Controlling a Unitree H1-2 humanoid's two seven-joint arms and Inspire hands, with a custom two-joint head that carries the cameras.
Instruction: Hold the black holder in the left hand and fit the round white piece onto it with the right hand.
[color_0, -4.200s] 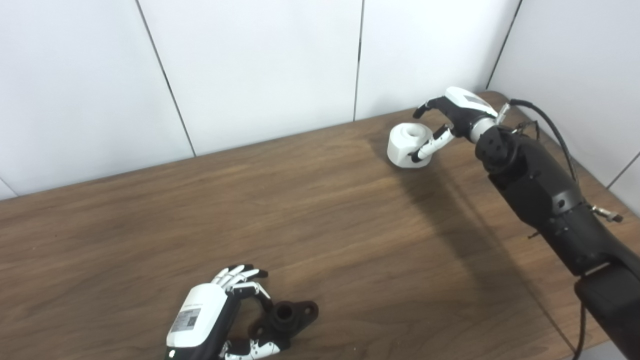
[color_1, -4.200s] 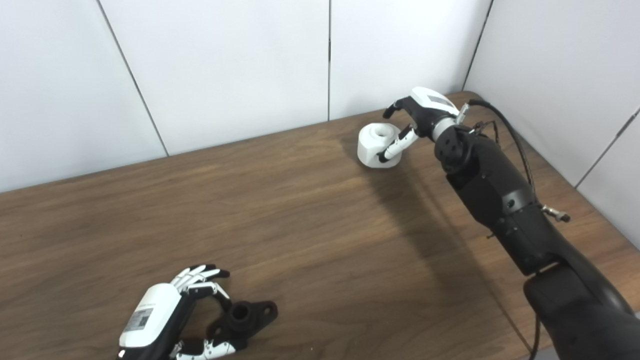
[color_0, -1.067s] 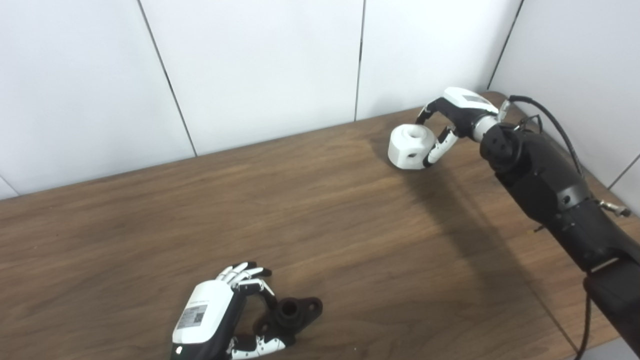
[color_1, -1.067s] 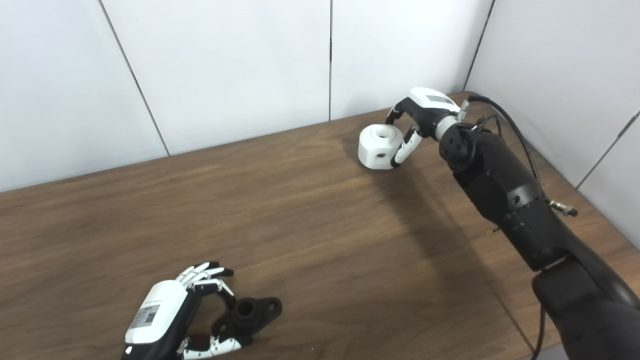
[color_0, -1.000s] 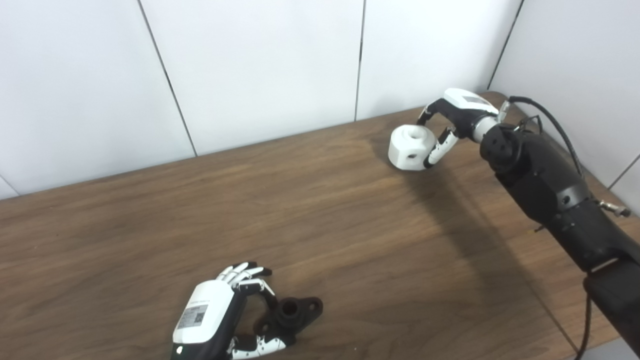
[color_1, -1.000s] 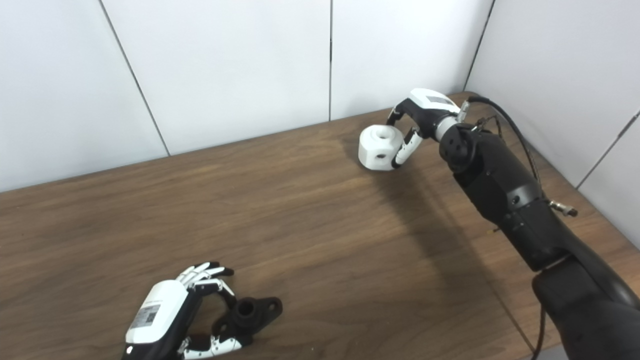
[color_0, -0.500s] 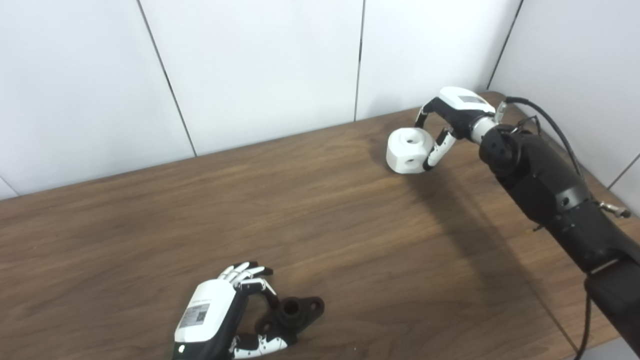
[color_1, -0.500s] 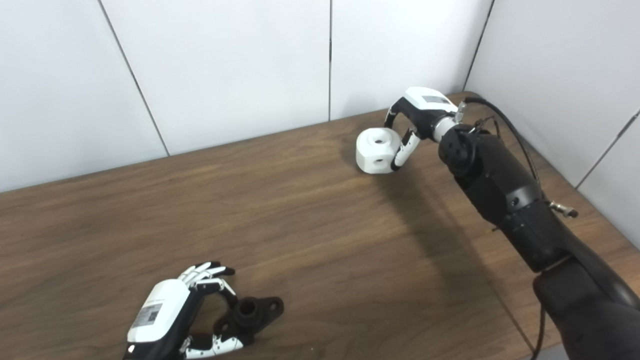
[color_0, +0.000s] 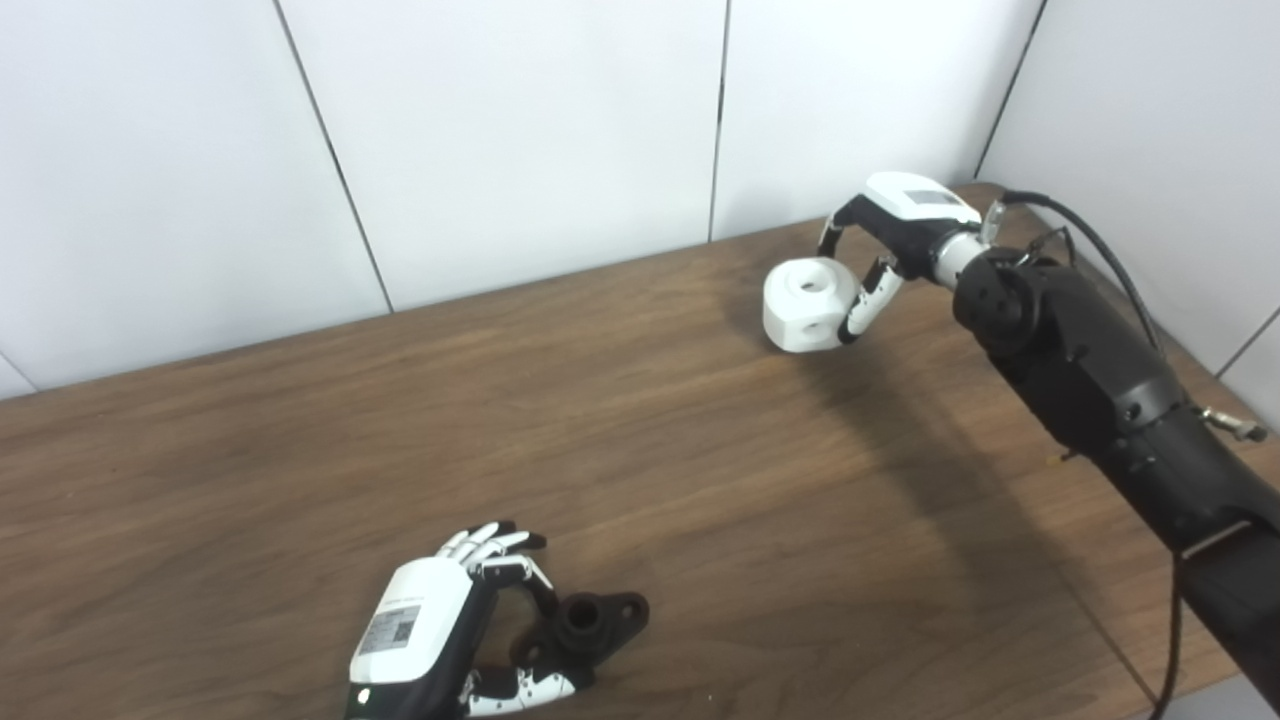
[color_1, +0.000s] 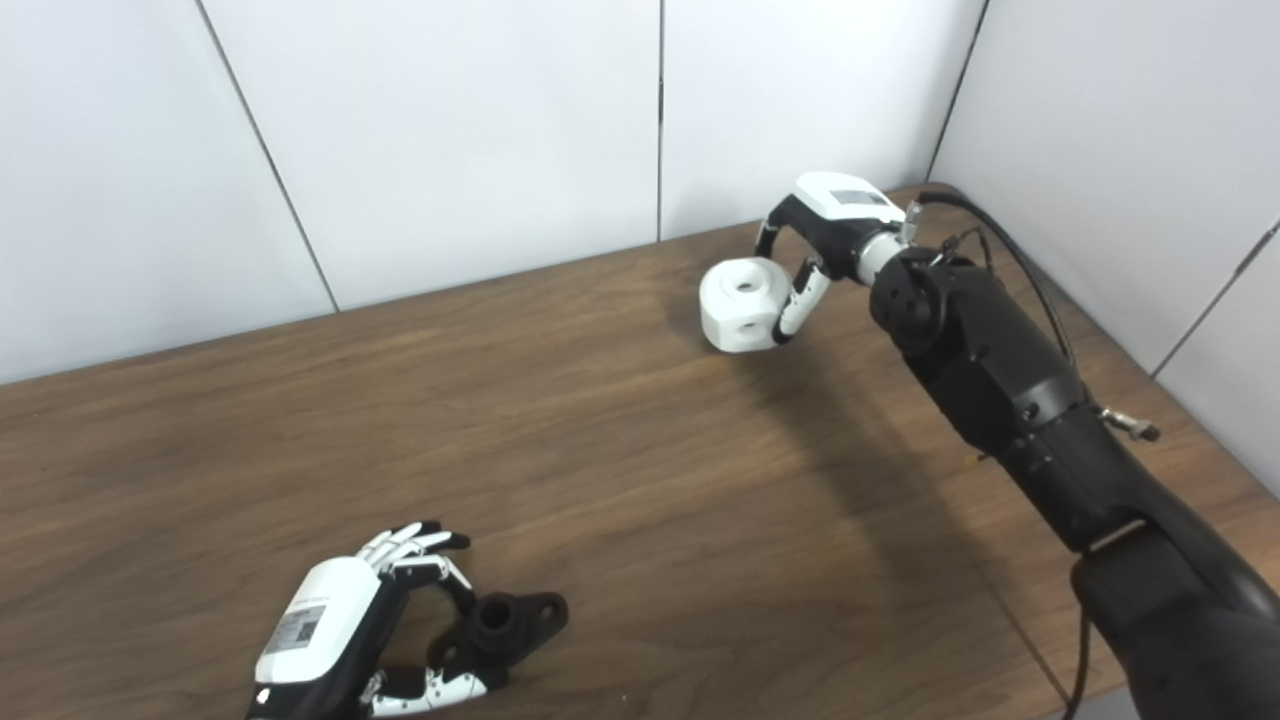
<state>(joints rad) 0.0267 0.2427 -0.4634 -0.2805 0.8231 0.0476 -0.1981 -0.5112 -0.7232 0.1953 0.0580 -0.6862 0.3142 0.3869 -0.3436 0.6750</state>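
The black holder (color_0: 592, 624), a short tube on a flange with holes, lies on the wooden table (color_0: 700, 470) near the front edge. My left hand (color_0: 418, 632) is wrapped around its left side, fingers curled over the top and thumb underneath. Far back on the right, my right hand (color_0: 898, 228) is shut on the round white piece (color_0: 806, 304), a chunky cylinder with a hole in its top and another in its side. The piece hangs slightly above the table, tilted toward me. The same piece (color_1: 740, 304) and holder (color_1: 505, 622) show in the right eye view.
White wall panels (color_0: 520, 130) close off the back of the table, and another wall (color_0: 1150, 120) stands at the right. A black cable (color_0: 1090, 240) loops off my right forearm. Bare wood lies between the two hands.
My right hand closed on the white piece, lifted it off the table and carried it a little to the left. My left hand and the holder crept slightly to the right.
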